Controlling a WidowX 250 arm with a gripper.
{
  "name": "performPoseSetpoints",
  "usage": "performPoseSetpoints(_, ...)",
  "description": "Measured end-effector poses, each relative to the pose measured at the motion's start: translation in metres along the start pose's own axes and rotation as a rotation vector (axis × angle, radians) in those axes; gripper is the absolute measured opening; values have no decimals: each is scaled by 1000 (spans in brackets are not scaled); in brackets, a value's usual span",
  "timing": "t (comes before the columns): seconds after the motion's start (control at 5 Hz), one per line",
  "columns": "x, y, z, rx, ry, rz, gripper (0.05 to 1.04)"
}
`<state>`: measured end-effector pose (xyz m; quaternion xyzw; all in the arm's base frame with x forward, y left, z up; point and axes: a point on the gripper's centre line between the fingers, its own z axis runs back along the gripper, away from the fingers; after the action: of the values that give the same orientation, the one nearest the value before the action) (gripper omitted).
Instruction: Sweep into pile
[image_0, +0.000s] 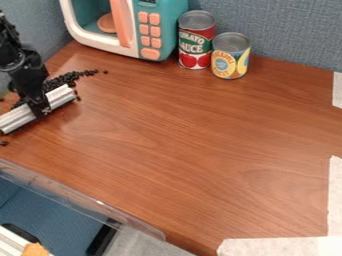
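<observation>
Claw (39, 109) at L side of bench (200, 135), grasping 1 silvery ribbed bar (61, 97) approx. midway along; bar slants from L edge up toward microwave side. Black bits (67, 78) bunched along bar's far side, trailing off past its R end; 1 stray just beyond trail, 1 dark bit near bar's lower L end.

Rear: teal/white toy microwave (161, 30), w/ 2 upright cans to its R: red/green can (196, 41), yellow-label can (231, 56). Pale tape (280, 246) at bench's near R corner.
</observation>
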<state>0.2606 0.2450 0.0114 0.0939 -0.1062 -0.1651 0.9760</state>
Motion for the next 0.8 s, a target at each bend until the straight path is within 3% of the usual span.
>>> performPoseSetpoints(0.2,19,-17,4,-28,-44,-1,370)
performPoseSetpoints(0.4,43,-52,2,-95,-44,32,370)
performPoseSetpoints(0.8,60,-84,-1,-132,33,112,370)
